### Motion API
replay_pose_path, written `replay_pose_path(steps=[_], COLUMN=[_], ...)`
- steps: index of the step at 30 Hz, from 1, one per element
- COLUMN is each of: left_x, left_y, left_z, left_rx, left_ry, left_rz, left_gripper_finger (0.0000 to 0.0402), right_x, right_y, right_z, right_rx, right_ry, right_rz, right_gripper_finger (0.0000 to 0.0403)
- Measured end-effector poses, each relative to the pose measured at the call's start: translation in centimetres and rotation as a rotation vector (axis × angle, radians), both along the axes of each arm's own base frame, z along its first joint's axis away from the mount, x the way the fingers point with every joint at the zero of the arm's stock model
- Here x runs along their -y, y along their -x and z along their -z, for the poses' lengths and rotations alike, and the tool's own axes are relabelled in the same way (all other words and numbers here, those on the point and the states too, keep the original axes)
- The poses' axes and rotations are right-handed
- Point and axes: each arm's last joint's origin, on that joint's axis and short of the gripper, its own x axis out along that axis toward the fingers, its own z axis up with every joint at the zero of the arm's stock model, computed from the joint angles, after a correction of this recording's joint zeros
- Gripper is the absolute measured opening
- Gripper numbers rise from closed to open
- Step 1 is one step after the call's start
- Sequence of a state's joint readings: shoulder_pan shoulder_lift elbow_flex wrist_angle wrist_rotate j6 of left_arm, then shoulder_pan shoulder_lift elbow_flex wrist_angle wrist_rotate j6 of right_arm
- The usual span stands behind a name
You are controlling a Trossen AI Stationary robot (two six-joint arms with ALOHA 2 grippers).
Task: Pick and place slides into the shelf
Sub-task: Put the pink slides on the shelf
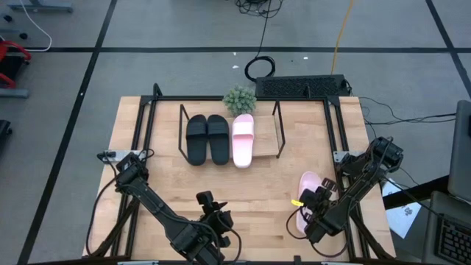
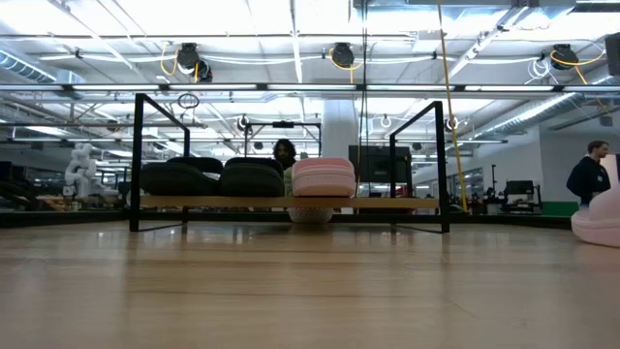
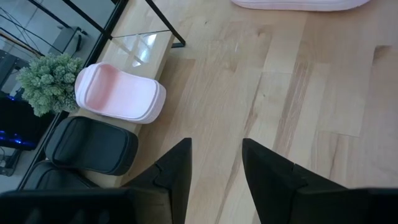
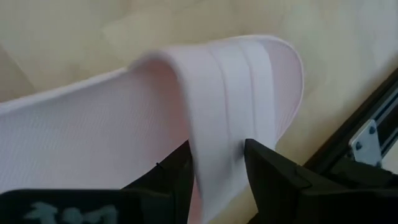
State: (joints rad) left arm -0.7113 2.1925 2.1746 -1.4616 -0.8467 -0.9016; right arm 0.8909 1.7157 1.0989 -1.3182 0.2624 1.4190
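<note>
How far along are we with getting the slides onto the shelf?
Three of four look done: both black slides and one pink slide sit on the shelf. In hand: the right gripper has its fingers astride the strap of the last pink slide near the table's right edge. Left: carry it to the shelf's free spot. The left gripper waits, open.

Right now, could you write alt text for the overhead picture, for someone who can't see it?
Seen from above, a wooden table holds a low shelf with two black slides and one pink slide. The second pink slide lies near the right edge, under the right tool. The left tool waits at the front, empty.
</note>
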Motion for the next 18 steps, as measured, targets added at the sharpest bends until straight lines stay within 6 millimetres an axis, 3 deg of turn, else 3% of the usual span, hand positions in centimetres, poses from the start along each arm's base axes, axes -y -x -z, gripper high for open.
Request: replay_pose_path(steps=[6,9,14,18], left_x=[0.0,0.0,0.0,0.0], left_y=[0.0,0.0,0.0,0.0], left_z=[0.0,0.0,0.0,0.0], left_rx=[0.000,0.000,0.001,0.002], left_ry=[0.000,0.000,0.001,0.002], left_rz=[0.000,0.000,-0.001,-0.002], left_gripper_finger=[0.0145,0.0145,0.0145,0.0145], right_x=[0.4,0.7,0.9,1.1], right_y=[0.2,0.4,0.6,0.7], right_z=[0.5,0.7,0.9,0.6], right_rx=[0.016,0.008,-0.021,-0.060], right_ry=[0.037,0.050,0.062,0.089], right_rz=[0.000,0.008,-0.021,-0.042], right_gripper_finger=[0.0121,0.0093,0.0014,0.0009])
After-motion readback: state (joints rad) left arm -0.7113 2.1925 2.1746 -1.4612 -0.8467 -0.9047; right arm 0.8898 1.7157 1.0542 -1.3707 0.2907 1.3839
